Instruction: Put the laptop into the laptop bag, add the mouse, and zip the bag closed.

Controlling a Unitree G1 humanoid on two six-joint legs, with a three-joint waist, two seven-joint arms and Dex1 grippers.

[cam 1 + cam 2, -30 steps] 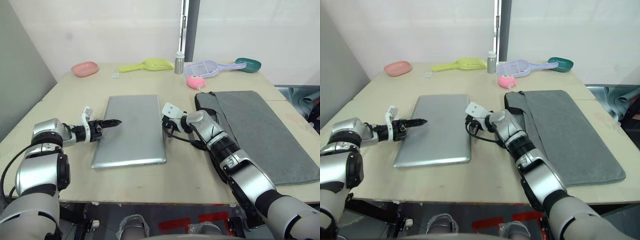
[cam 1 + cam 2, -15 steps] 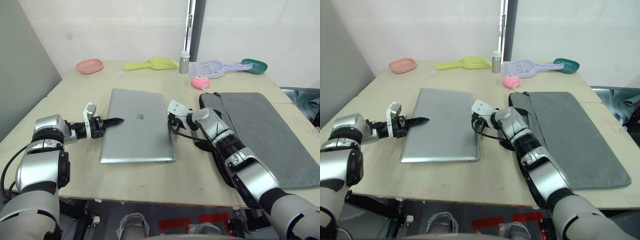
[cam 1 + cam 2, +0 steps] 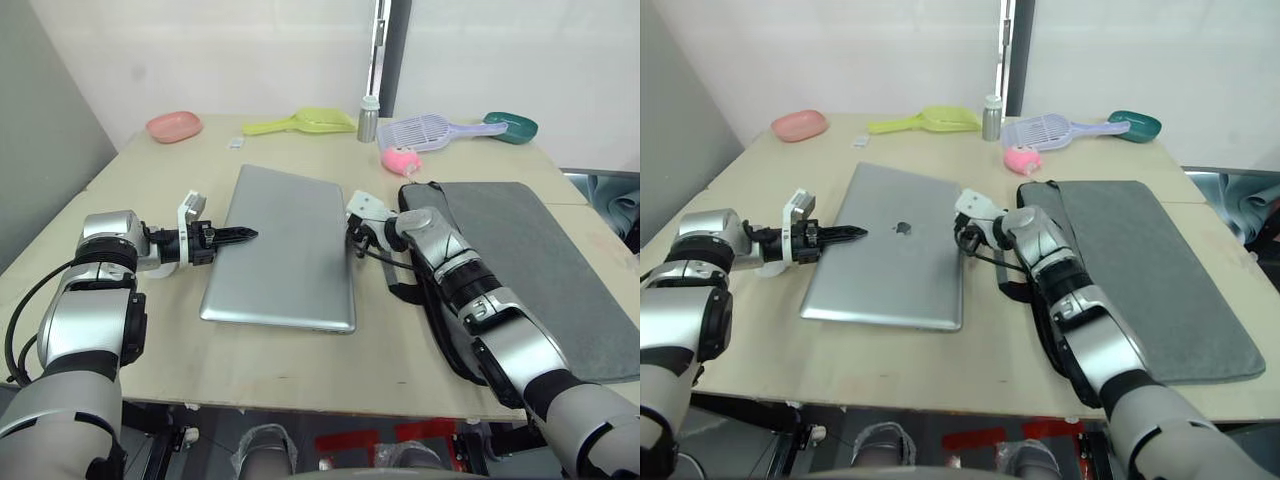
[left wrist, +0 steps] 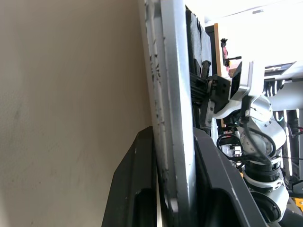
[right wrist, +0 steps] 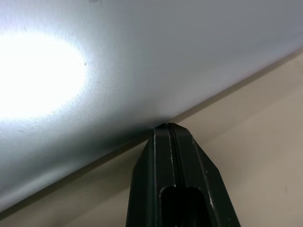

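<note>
So my left hand (image 3: pixel 232 236) is clamped on the laptop (image 3: pixel 285 248)'s left edge, and it's slid right and turned a bit since a second ago. My right hand (image 3: pixel 962 229), fingers pressed together, sits at its right edge. Laptop bag (image 3: pixel 520 262) lies just beside, so loading's next.

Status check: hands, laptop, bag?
Left hand clamped on the laptop's left edge. Right hand shut, tips against its right edge. Laptop bag flat to the right, laptop not in.
</note>
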